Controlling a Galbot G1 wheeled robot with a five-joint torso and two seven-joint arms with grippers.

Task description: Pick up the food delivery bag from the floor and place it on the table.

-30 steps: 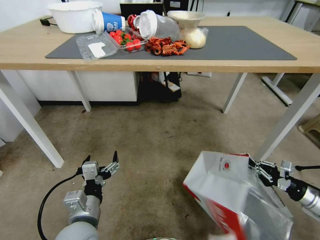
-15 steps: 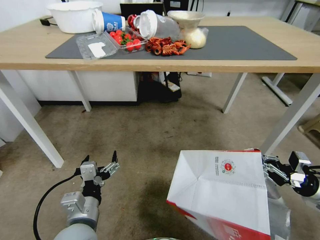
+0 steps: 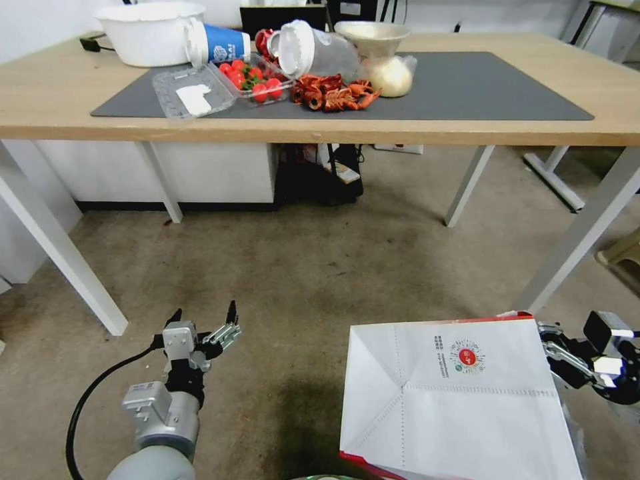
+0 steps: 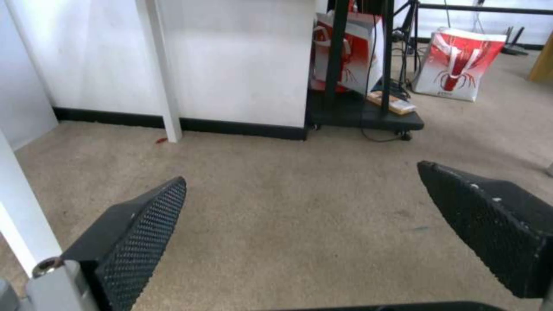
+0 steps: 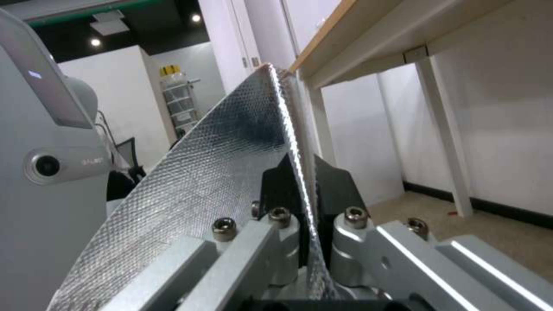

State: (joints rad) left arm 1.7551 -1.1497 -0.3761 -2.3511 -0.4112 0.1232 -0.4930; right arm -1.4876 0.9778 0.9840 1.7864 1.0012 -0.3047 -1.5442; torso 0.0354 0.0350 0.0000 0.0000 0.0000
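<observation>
- Since a second ago, food delivery bag [image 3: 460, 407] has been swung base-up toward the head camera.
- Its foil rim is clamped by right end effector [image 5: 305, 190], off the floor.
- Left end effector [image 3: 203, 327] is held spread, idle.
- Lift in hand; raising above counter [image 3: 627, 100] is needed next.

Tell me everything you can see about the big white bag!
The bag is a large boxy white paper one with folded creases, a small round red logo and some small print near one edge. A red strip shows along two of its edges. It is tipped so a broad white face points at the head camera, low on the robot's right above the carpet. Inside it is quilted silver foil. The right gripper has its fingers shut on the foil-lined edge.
</observation>
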